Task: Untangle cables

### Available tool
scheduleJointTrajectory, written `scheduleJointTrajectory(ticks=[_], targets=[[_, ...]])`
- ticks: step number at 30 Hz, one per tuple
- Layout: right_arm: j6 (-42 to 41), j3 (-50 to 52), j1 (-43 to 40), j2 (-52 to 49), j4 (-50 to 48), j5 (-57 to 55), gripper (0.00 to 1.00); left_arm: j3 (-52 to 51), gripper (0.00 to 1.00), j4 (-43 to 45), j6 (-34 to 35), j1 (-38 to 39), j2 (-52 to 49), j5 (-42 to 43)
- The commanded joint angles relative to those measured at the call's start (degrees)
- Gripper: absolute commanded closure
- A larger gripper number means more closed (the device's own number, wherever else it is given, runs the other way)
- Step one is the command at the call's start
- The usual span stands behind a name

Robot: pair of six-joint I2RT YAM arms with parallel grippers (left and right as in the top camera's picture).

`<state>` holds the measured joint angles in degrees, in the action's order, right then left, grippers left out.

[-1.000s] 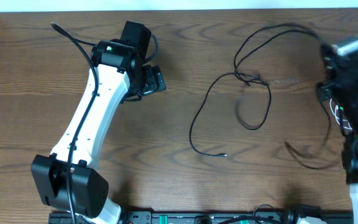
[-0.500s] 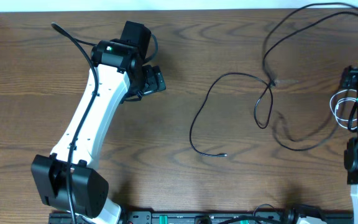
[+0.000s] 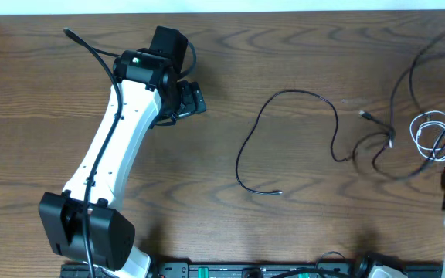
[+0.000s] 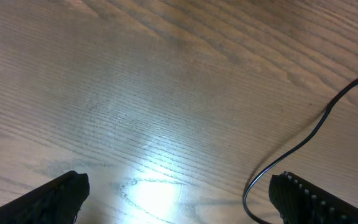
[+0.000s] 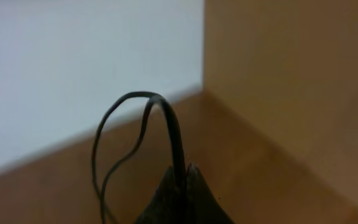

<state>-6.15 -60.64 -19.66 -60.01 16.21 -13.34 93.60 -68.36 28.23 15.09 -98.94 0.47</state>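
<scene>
Your left end effector point(image 3: 190, 100) hangs over bare table point(image 3: 45, 116) with its jaws wide apart and nothing between them, well left of the cables. Only the arm's thick wire point(image 3: 91, 50) loops beside it. One long black cable point(image 3: 263, 116) curves across the middle, and its plug end point(image 3: 279, 192) lies on the near side. To the right, black cords cross in a tangle point(image 3: 377, 143), just beside a small coiled white cable point(image 3: 429, 133) at the right edge. Your right end effector point(image 5: 184, 171) is pinched tight on a black loop point(image 5: 166, 112) that arches above its fingertips.
</scene>
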Motion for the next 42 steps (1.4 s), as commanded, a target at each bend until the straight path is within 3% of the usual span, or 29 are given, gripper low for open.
scheduleJointTrajectory(ticks=[1,10,12,14,16,20,26,36,40,42], targets=[[-2.23,-0.35,-3.26,-5.25,3.72,-0.81,0.99,0.37,0.02,-0.15,-0.55,-0.28,0.46,-0.98],[-2.12,-0.35,-10.49,-17.92,6.73,2.69,0.99,0.37,0.02,-0.15,-0.55,-0.28,0.46,-0.98],[-1.31,-0.35,-10.91,-19.15,7.8,2.8,0.79,0.37,0.02,-0.15,-0.55,-0.28,0.46,-0.98],[-0.96,-0.35,-10.88,-19.69,8.41,2.78,0.33,0.37,0.02,-0.15,-0.55,-0.28,0.46,-0.98],[-0.92,-0.35,-10.84,-19.74,8.44,2.78,0.02,0.37,0.02,-0.15,-0.55,-0.31,0.46,-0.98],[-0.87,-0.35,-10.64,-19.74,10.69,7.06,0.01,0.37,0.02,-0.15,-0.55,-0.28,0.46,-0.98],[-4.55,-0.35,-7.96,-19.8,20.41,24.96,0.01,0.37,0.02,-0.15,-0.55,-0.31,0.46,-0.98],[-5.9,0.26,2.19,-19.89,33.7,25.0,0.01,0.37,0.02,-0.15,-0.55,-0.31,0.46,-0.98],[-8.04,3.3,2.82,-19.89,31.23,23.06,0.18,0.37,0.02,-0.15,-0.55,-0.31,0.46,-0.98],[-9.18,5.18,2.84,-19.91,29.51,23.15,0.2,0.37,0.02,-0.15,-0.55,-0.28,0.46,-0.98]])
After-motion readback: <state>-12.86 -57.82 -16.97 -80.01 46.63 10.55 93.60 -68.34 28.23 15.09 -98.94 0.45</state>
